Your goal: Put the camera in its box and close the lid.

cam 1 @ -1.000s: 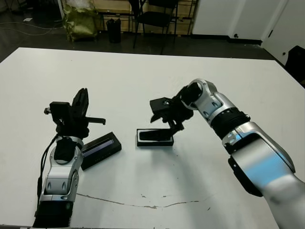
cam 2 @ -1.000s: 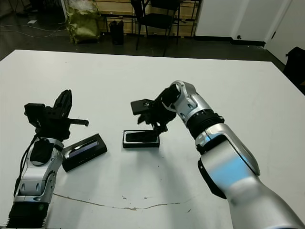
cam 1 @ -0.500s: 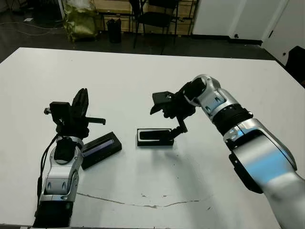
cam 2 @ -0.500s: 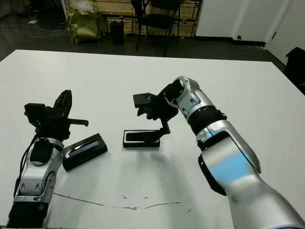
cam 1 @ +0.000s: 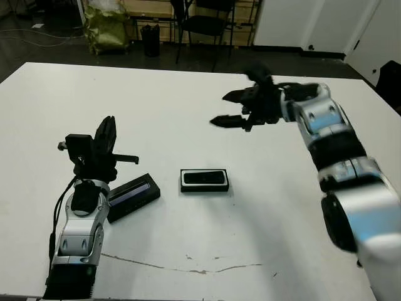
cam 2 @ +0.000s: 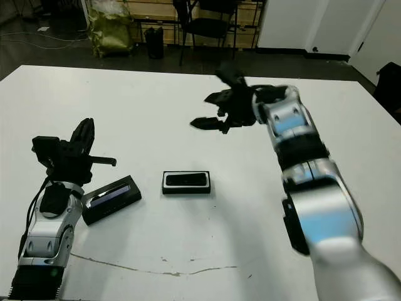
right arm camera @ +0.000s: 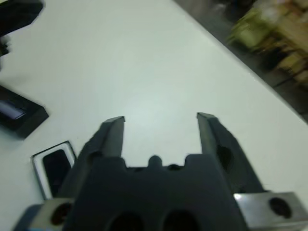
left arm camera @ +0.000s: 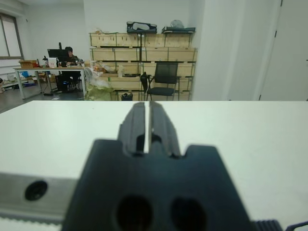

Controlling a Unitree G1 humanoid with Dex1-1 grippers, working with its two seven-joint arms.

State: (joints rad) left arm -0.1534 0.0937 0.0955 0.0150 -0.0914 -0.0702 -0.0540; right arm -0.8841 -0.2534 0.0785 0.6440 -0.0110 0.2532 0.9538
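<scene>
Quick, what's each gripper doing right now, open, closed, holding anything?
Left gripper: closed, holding nothing, raised beside the flat black lid with grey strip.
Right gripper: open, empty, raised above the table.

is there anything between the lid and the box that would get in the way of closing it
Nothing visible does. The lid lies flat on the white table beside the left gripper, and only bare tabletop separates it from the box, where the camera already sits. The right gripper is open, up beyond the box.
</scene>
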